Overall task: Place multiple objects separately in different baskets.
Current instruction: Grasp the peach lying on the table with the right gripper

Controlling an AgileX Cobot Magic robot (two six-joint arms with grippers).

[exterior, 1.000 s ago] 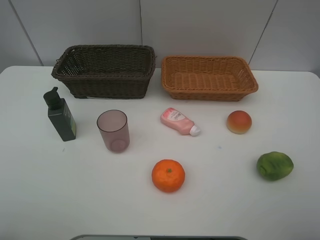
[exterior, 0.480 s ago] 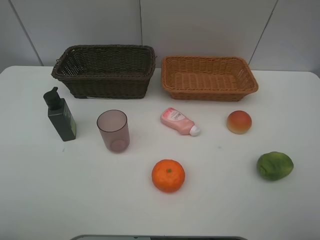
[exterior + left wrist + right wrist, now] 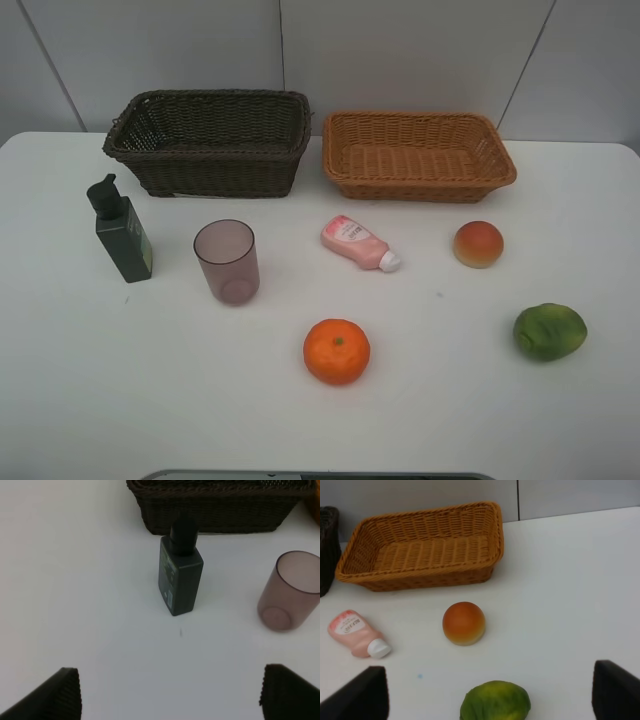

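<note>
The dark brown basket (image 3: 208, 140) and the light orange-tan basket (image 3: 417, 155) stand side by side at the back, both empty. On the table lie the dark green pump bottle (image 3: 122, 232), the mauve cup (image 3: 227, 261), the pink tube (image 3: 358, 243), the peach (image 3: 478, 244), the orange (image 3: 337, 351) and the green fruit (image 3: 549, 331). Neither gripper shows in the high view. My left gripper (image 3: 170, 692) is open, short of the bottle (image 3: 180, 575) and cup (image 3: 290, 592). My right gripper (image 3: 487, 695) is open, near the green fruit (image 3: 495, 701), with the peach (image 3: 464, 623) beyond.
The white table (image 3: 120, 380) ends at a pale wall behind the baskets. In the right wrist view the tan basket (image 3: 425, 547) and the pink tube (image 3: 357, 632) lie farther off. In the left wrist view the dark basket (image 3: 215, 505) stands behind the bottle.
</note>
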